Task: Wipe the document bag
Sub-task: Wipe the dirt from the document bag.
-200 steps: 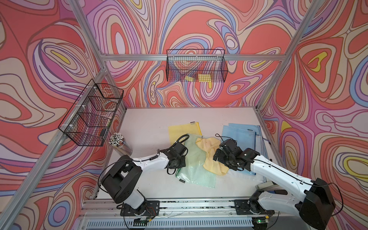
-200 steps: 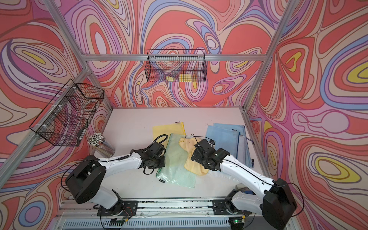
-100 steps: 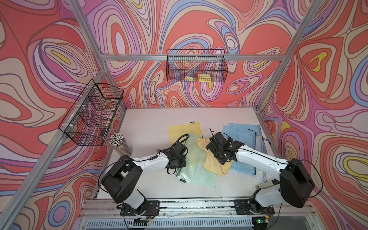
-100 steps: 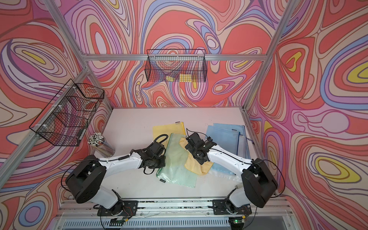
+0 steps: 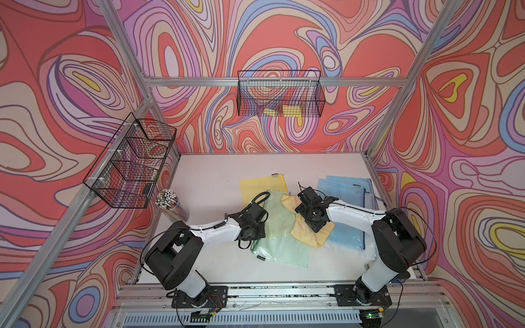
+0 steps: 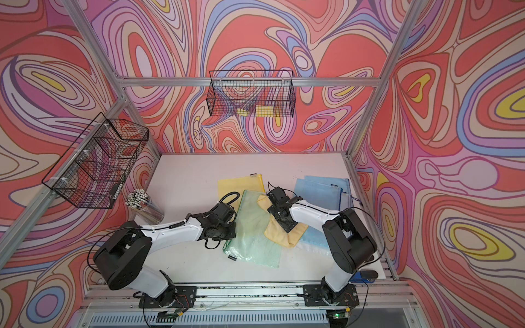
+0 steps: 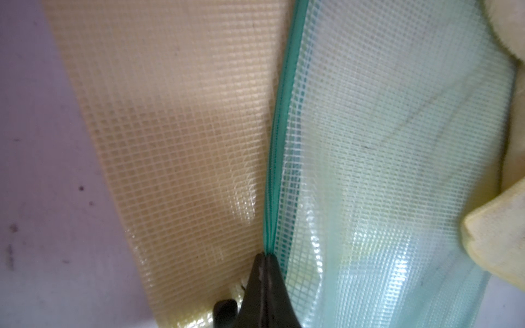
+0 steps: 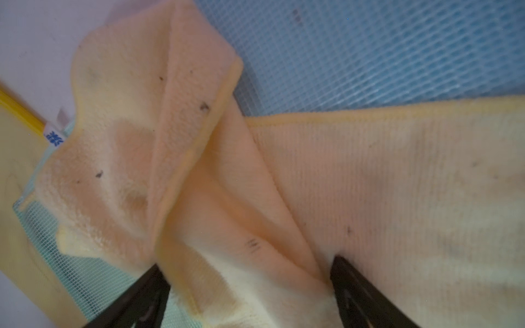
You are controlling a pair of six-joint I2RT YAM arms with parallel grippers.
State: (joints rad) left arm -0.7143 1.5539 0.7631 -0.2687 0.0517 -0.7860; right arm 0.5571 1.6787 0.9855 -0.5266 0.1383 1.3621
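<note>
Far left of both top views: black wire basket [image 5: 130,164] hung on the patterned wall. Just below and right of it, at the left edge of the white surface [image 5: 216,176]: clear cup of white-tipped sticks [image 5: 170,203]. Next to the right, left arm [image 5: 216,227] stretched toward the middle of the frame.

In the left wrist view, at lower centre: left fingers [image 7: 262,284] clenched together, pinching the green zipper edge of the green mesh document bag [image 7: 383,170]. Left of that zipper: yellow mesh document bag [image 7: 176,127], flat on the surface and partly under the green one.

In both top views, green bag slanted at the lower centre of the surface, upper end over the yellow bag. Above it, in the upper centre on the back wall: second wire basket [image 5: 279,93] with yellow items inside.

Draped over the green bag's right edge: yellow cloth [image 5: 309,238], right part lying on the blue document bags [image 5: 348,198].

In the right wrist view, low in the frame: right fingers [image 8: 355,286] spread wide and released, pressed into the cloth with a raised fold between them.

Blue bags overlapping at the right of the surface. Right arm [image 5: 355,215] above them, reaching in from the lower right.
</note>
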